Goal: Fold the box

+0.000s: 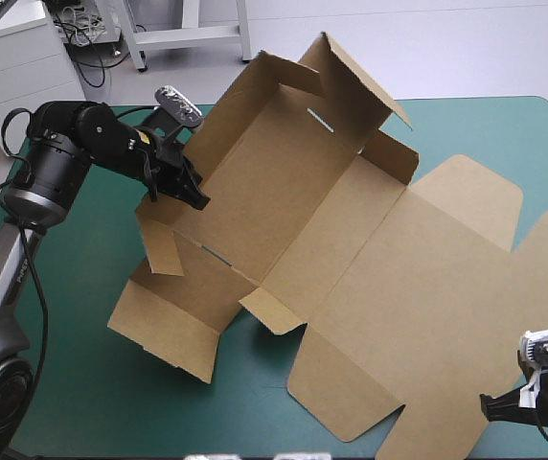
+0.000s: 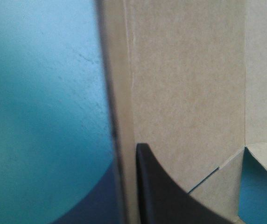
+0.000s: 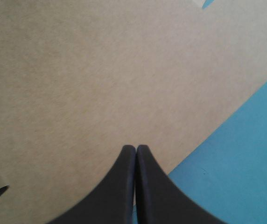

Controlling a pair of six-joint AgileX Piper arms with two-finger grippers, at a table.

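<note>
The brown box (image 1: 351, 249) lies half-formed across the table's middle. Its left part has raised walls and end flaps, and its wide lid panel (image 1: 446, 287) lies flat toward the front right. My left gripper (image 1: 195, 195) is shut on the top edge of the box's left wall (image 1: 164, 225). In the left wrist view that wall (image 2: 185, 93) stands edge-on in my left gripper (image 2: 126, 154); one black finger (image 2: 166, 196) shows on the inner side, the other shows on the outer side, partly covered by the board. My right gripper (image 1: 492, 406) sits shut at the lid's front right corner. Its own view shows my right gripper (image 3: 136, 148) over the lid's rounded edge (image 3: 101, 84).
Bare teal-green cover (image 1: 92, 402) shows at the front left and along the far right (image 1: 533, 134). In the right wrist view, cover (image 3: 245, 158) lies just beside the lid's edge. The table's right edge runs close behind my right gripper.
</note>
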